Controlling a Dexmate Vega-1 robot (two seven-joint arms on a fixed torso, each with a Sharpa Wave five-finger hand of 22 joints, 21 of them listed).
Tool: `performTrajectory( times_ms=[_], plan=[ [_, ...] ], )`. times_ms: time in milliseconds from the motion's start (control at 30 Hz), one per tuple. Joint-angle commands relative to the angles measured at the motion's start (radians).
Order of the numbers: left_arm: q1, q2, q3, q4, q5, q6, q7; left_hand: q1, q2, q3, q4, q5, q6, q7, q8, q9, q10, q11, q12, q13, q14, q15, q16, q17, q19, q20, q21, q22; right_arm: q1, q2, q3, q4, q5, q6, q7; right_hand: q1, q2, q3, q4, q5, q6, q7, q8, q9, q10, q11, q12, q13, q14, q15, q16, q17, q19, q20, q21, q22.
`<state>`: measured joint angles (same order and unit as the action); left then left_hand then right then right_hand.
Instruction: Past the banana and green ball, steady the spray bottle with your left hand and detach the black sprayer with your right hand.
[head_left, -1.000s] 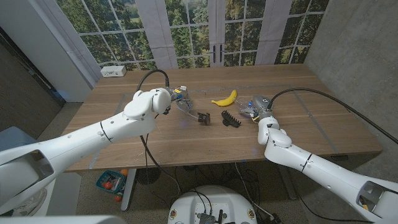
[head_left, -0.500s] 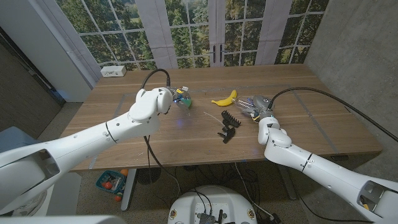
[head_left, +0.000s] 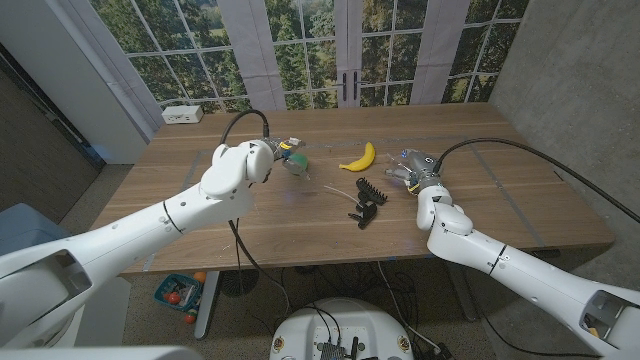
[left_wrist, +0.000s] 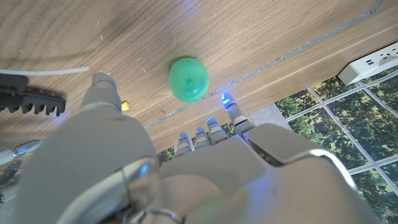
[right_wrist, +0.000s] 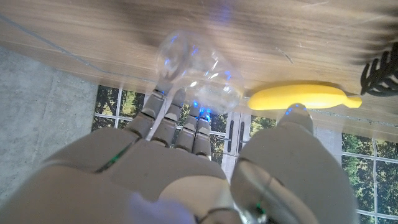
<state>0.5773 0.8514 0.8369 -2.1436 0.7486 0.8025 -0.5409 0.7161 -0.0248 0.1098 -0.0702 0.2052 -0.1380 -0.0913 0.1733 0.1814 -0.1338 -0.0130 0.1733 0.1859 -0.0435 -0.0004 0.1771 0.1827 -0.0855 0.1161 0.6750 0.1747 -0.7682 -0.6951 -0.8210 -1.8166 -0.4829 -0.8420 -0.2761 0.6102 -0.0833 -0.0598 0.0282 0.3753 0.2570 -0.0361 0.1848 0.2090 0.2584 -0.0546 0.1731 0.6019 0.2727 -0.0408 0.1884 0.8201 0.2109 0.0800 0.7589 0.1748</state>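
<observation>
My right hand (head_left: 407, 168) is open by clear bottle (right_wrist: 196, 71); left hand (head_left: 280, 155) empty, fingers apart near green ball (head_left: 297, 162); black sprayer (head_left: 366, 205) on table (head_left: 500, 190).

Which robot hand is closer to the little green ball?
The left hand. It sits right beside the green ball, fingers reaching toward it. The right hand is far across the table, beyond the banana and the black sprayer.

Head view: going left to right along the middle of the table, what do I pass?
Left hand → green ball → banana → black sprayer, lying nearer the table's front edge → right hand.
</observation>
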Motion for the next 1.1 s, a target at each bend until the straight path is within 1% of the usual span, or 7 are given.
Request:
performTrajectory(
  times_ms=[33, 167, 367, 567, 733, 900, 1100],
  plan=[
    [0.129, 0.029, -0.162, -0.011, -0.177, -0.16, 0.218, -0.054, 0.009, -0.012, 0.025, -0.007, -0.016, -0.003, 0.006, 0.0, -0.027, -0.004, 0.007, 0.001, -0.03, -0.008, 0.004, 0.005, -0.016, -0.014, -0.015, 0.004, -0.06, -0.027, 0.131, -0.052, 0.181, 0.134, 0.009, -0.081, 0.024, -0.033, 0.046, 0.007, -0.035, -0.001, 0.005, 0.0, -0.054, 0.026, 0.006, -0.021, -0.06, 0.001, 0.0, -0.018, -0.046, 0.015, -0.038, 0.003],
    [0.184, 0.039, -0.236, 0.008, -0.285, -0.269, 0.32, -0.112, 0.034, -0.02, 0.054, -0.009, -0.017, -0.013, 0.011, -0.001, -0.036, -0.02, 0.011, 0.0, -0.05, -0.021, 0.006, 0.007, -0.024, -0.039, -0.03, 0.004, -0.094, -0.031, 0.183, -0.047, 0.246, 0.24, -0.033, -0.13, 0.045, -0.046, 0.074, 0.008, -0.042, -0.013, 0.009, -0.003, -0.094, 0.039, 0.004, -0.042, -0.127, 0.014, -0.008, -0.038, -0.073, 0.028, -0.066, 0.001],
    [0.26, 0.033, -0.329, 0.058, -0.443, -0.427, 0.456, -0.201, 0.108, -0.016, 0.103, -0.001, -0.07, -0.017, 0.003, -0.002, -0.109, -0.036, 0.004, -0.001, -0.12, -0.021, 0.0, 0.005, -0.076, -0.061, -0.074, 0.004, -0.142, -0.036, 0.265, -0.021, 0.371, 0.44, -0.059, -0.153, 0.066, -0.051, 0.087, 0.01, -0.084, -0.059, 0.002, -0.007, -0.136, 0.039, 0.005, -0.071, -0.188, 0.024, -0.011, -0.073, -0.096, 0.021, -0.097, 0.0],
    [0.316, 0.014, -0.404, 0.144, -0.62, -0.623, 0.537, -0.255, 0.16, -0.009, 0.131, 0.008, -0.119, -0.004, 0.001, -0.004, -0.172, -0.038, 0.001, -0.003, -0.189, -0.023, -0.005, 0.003, -0.113, -0.086, -0.109, 0.002, -0.169, -0.015, 0.315, 0.034, 0.463, 0.635, -0.082, -0.163, 0.106, -0.043, 0.095, 0.012, -0.082, -0.086, 0.007, -0.014, -0.166, 0.018, 0.005, -0.108, -0.244, 0.001, -0.014, -0.117, -0.112, -0.035, -0.129, -0.003],
    [0.336, -0.018, -0.434, 0.24, -0.733, -0.799, 0.578, -0.284, 0.177, -0.008, 0.146, 0.014, -0.098, 0.003, 0.014, -0.006, -0.164, -0.053, 0.012, -0.005, -0.194, -0.04, 0.004, 0.001, -0.109, -0.113, -0.12, 0.001, -0.179, 0.01, 0.345, 0.081, 0.534, 0.773, -0.078, -0.175, 0.198, -0.013, 0.11, 0.016, -0.071, -0.095, 0.008, -0.021, -0.157, -0.005, 0.012, -0.155, -0.26, -0.039, -0.008, -0.177, -0.097, -0.117, -0.157, -0.006],
    [0.349, -0.067, -0.457, 0.313, -0.851, -0.902, 0.594, -0.323, 0.198, 0.003, 0.166, 0.029, -0.024, 0.016, 0.03, -0.01, -0.101, -0.071, 0.028, -0.009, -0.152, -0.065, 0.019, -0.003, -0.054, -0.146, -0.126, -0.003, -0.184, 0.033, 0.371, 0.122, 0.617, 0.874, -0.044, -0.201, 0.274, 0.023, 0.129, 0.012, -0.053, -0.071, 0.01, -0.024, -0.128, -0.025, 0.02, -0.198, -0.247, -0.078, -0.002, -0.233, -0.083, -0.164, -0.181, -0.007],
    [0.333, -0.128, -0.466, 0.456, -0.999, -1.106, 0.537, -0.356, 0.239, 0.068, 0.213, 0.063, 0.047, 0.019, 0.034, -0.011, -0.033, -0.064, 0.036, -0.011, -0.102, -0.077, 0.026, -0.003, 0.002, -0.156, -0.13, -0.002, -0.195, 0.074, 0.402, 0.178, 0.745, 1.007, 0.021, -0.21, 0.294, 0.075, 0.139, 0.009, -0.037, -0.057, 0.012, -0.026, -0.107, -0.031, 0.022, -0.228, -0.228, -0.105, 0.004, -0.27, -0.061, -0.202, -0.193, -0.007]
  ],
)
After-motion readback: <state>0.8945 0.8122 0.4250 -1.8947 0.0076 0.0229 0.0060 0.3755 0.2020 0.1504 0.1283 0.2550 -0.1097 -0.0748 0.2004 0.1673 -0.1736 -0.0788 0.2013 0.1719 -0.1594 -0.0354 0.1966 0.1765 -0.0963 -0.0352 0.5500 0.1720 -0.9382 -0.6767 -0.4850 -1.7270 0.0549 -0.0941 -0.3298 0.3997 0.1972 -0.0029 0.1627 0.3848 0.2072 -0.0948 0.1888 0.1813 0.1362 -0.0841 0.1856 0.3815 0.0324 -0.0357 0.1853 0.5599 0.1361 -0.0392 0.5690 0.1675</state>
